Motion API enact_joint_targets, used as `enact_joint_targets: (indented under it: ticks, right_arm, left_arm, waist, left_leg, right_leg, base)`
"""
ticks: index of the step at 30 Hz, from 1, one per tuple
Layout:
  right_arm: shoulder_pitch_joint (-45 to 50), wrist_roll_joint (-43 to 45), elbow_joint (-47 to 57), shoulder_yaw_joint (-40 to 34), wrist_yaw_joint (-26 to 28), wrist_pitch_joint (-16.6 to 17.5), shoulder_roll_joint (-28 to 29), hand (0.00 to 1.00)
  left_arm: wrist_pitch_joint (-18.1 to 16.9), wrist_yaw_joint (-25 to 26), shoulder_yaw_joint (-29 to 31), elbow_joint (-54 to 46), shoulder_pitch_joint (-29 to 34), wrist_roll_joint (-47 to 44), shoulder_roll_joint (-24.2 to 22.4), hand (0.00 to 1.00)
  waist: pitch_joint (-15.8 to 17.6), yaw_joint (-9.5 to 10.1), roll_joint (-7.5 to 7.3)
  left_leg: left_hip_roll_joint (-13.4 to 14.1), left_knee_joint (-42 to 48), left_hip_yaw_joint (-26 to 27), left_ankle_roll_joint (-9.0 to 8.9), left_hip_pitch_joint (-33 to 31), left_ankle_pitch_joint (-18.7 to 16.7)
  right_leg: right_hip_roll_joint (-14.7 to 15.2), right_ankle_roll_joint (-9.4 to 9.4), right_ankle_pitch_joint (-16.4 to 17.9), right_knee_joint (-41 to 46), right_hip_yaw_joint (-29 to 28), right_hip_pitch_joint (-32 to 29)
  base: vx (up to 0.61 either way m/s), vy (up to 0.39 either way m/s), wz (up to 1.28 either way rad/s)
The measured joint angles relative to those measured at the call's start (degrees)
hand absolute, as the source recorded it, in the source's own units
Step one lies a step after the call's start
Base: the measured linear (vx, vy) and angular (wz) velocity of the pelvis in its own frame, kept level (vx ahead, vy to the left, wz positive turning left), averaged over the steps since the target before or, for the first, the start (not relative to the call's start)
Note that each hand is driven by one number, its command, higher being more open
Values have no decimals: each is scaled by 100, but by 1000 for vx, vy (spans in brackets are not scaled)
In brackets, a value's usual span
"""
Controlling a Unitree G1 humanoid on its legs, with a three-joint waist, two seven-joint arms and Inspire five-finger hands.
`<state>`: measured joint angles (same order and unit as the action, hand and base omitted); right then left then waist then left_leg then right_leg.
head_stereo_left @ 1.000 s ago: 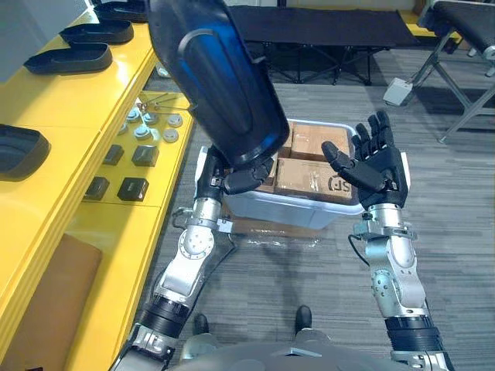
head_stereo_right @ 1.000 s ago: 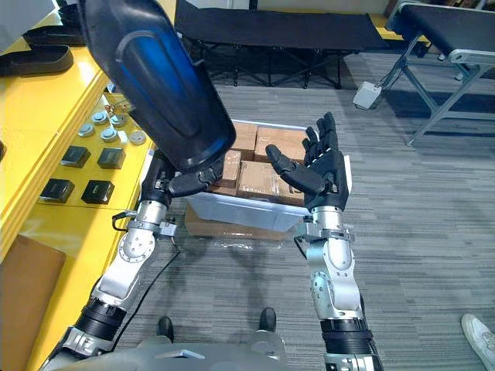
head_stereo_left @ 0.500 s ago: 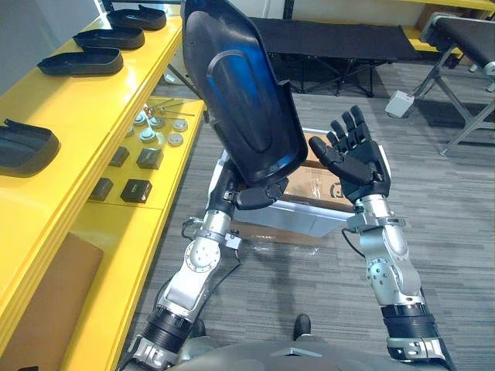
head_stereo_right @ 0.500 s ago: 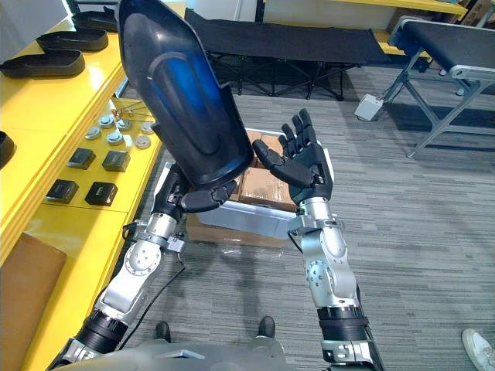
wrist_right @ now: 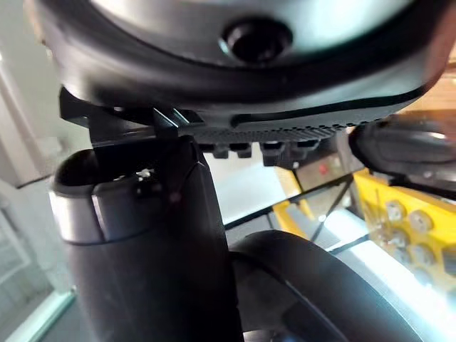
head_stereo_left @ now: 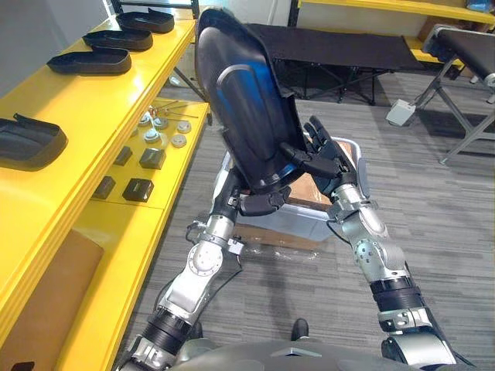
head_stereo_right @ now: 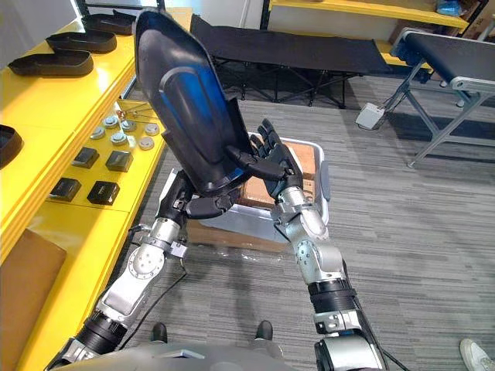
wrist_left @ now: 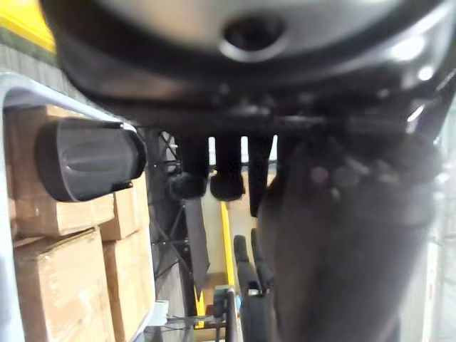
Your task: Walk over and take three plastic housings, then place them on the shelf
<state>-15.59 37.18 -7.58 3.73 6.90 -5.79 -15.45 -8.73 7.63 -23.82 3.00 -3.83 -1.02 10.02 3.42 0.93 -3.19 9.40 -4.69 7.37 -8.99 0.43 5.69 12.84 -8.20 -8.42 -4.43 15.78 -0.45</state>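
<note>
Carry step judged in hand: black plastic housing (head_stereo_left: 247,108) is held upright above the left hand (head_stereo_left: 255,205) fingers, curled on its lower end, and braced by straight right hand (head_stereo_left: 329,162) fingers; closing the right hand on it and opening the left is called for.

Just past the left robot hand (head_stereo_left: 261,204), white bin (head_stereo_left: 302,224) of cardboard boxes (wrist_left: 64,278). Well beyond, black folding cot (head_stereo_left: 348,50). Off to the left, small black blocks (head_stereo_left: 138,188) and round fittings (head_stereo_left: 152,137). Underneath, grey carpet (head_stereo_left: 441,232).
</note>
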Motion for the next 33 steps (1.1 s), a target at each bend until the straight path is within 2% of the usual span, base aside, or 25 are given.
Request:
enact_joint_targets:
  ticks: [4,5,13,18,21,28,29,33]
  right_arm:
    - [-222,-25,-332,127,153,-96,-74,100]
    - [-299,-31,-402,154,208,-142,-74,0]
    - [-642,-229,-576,476,849,-478,-226,0]
    - [-687,-282,-717,674,1252,-748,-516,0]
    - [-687,-270,-812,820,1407,-755,-649,0]
    - [-687,-256,-839,822,1479,-701,-760,0]
    - [-681,-256,-839,828,1480,-627,-759,0]
    - [-658,-312,-840,839,1340,-443,-599,0]
  left_arm:
    - [8,16,-14,98,0,-2,72,0]
    - [14,16,-15,98,-1,-3,129,0]
    - [23,-88,-279,95,-16,-17,348,0]
    - [89,-520,-567,97,-102,23,498,0]
    - [160,-963,-741,96,-144,119,693,0]
    - [201,-1145,-1175,97,-359,123,850,0]
    - [244,-1184,-1269,97,-404,122,881,100]
    - [370,-1457,-1820,84,-596,162,881,100]
  waist:
    - [-4,38,-19]
    - [-6,44,-25]
    - [-27,79,-80]
    - [-24,75,-88]
    - [-23,57,-90]
    - [-21,33,-93]
    - [-21,30,-93]
    - [-22,27,-91]
  left_leg:
    - [0,36,-89,0,-37,-1]
    - [1,43,-104,0,-43,-1]
    - [2,75,-177,15,-118,3]
    - [4,155,-245,0,-198,-7]
    - [6,155,-241,0,-204,-9]
    - [12,156,-235,1,-223,-18]
    - [12,156,-229,1,-242,-18]
    - [11,160,-236,-5,-301,-14]
  right_leg:
    - [0,1,1,-4,81,46]
    - [0,1,1,-5,97,55]
    - [2,2,1,-6,158,51]
    - [2,4,2,-6,222,51]
    - [2,6,3,-7,223,44]
    - [2,22,15,-8,239,16]
    - [2,22,15,-7,236,-6]
    - [1,21,13,-7,239,-54]
  base:
    - [-11,-8,10]
    - [-24,-8,9]
    - [-14,-3,4]
    - [-10,-4,6]
    - [0,0,0]
    - [-1,-1,0]
    - [0,0,0]
    - [0,0,0]
